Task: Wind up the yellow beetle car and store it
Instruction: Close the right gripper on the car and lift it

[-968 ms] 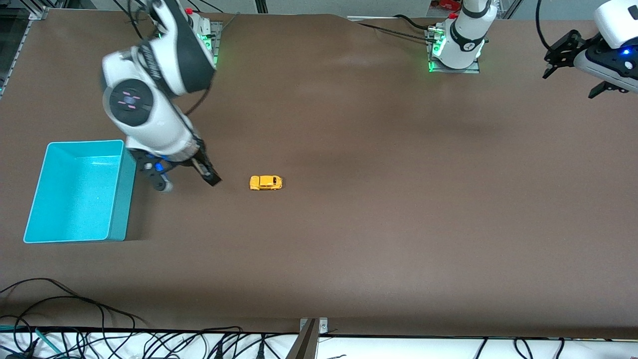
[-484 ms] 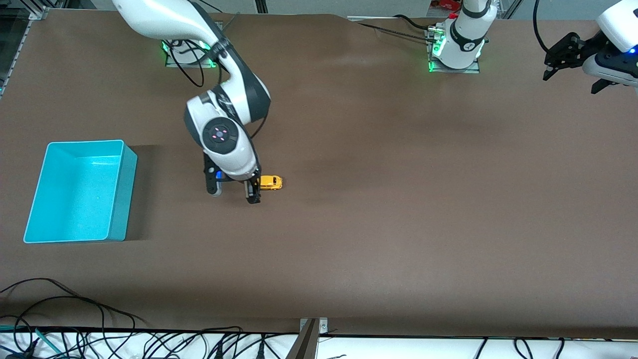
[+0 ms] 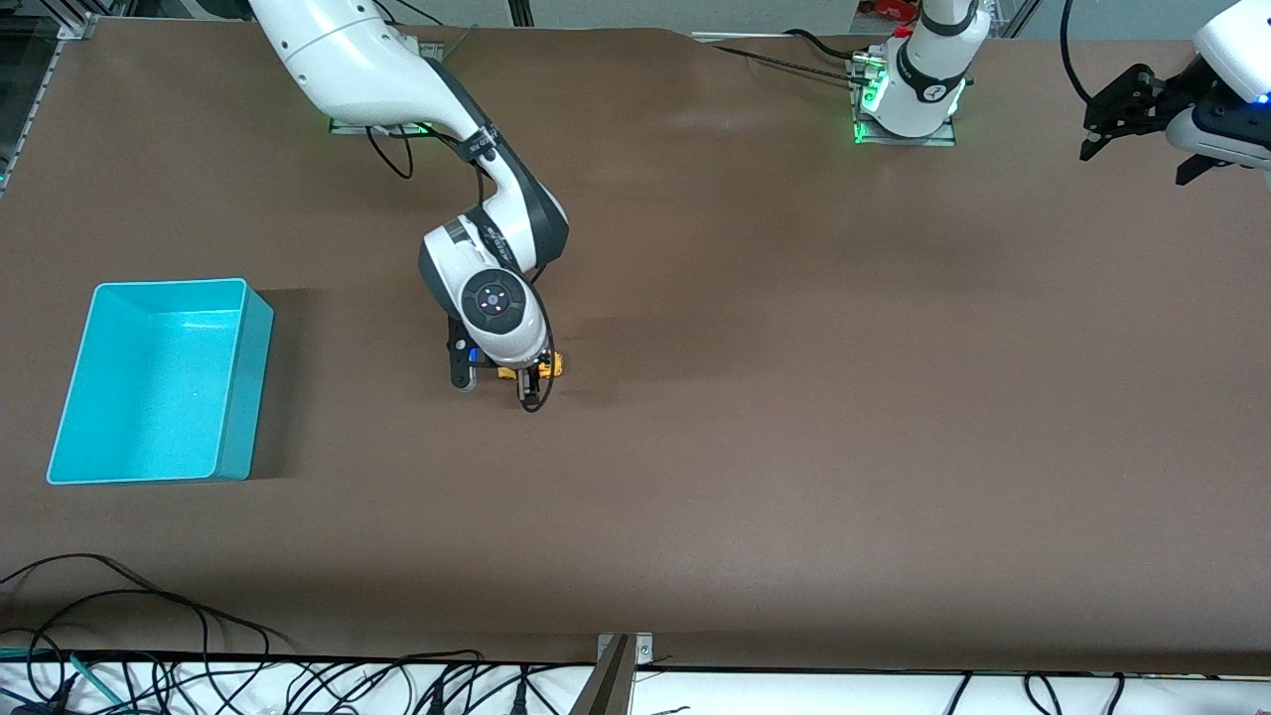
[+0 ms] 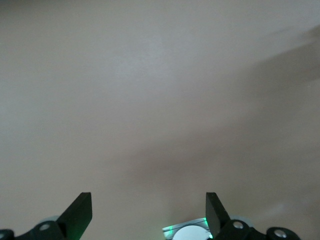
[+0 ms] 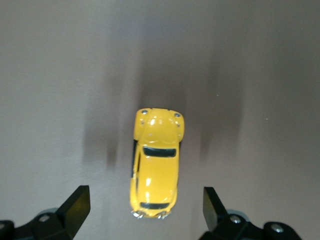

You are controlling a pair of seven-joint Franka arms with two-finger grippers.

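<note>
The yellow beetle car (image 3: 551, 365) stands on the brown table near its middle, largely hidden in the front view by the right arm's hand. In the right wrist view the yellow beetle car (image 5: 156, 162) lies lengthwise in the gap of my right gripper (image 5: 145, 206), its rear end level with the black fingertips (image 5: 77, 202) and apart from both. My right gripper (image 3: 521, 382) is open, low over the car, holding nothing. My left gripper (image 3: 1134, 164) waits open and empty in the air at the left arm's end of the table; it shows as the left gripper (image 4: 147, 212) over bare table.
A turquoise bin (image 3: 253, 387) with nothing in it stands toward the right arm's end of the table. The arm bases (image 3: 909, 109) sit along the edge farthest from the front camera. Cables (image 3: 149, 636) lie past the nearest edge.
The right arm has swung from beside the turquoise bin toward the table's middle and come down over the car, fingers still open. The left arm has barely moved.
</note>
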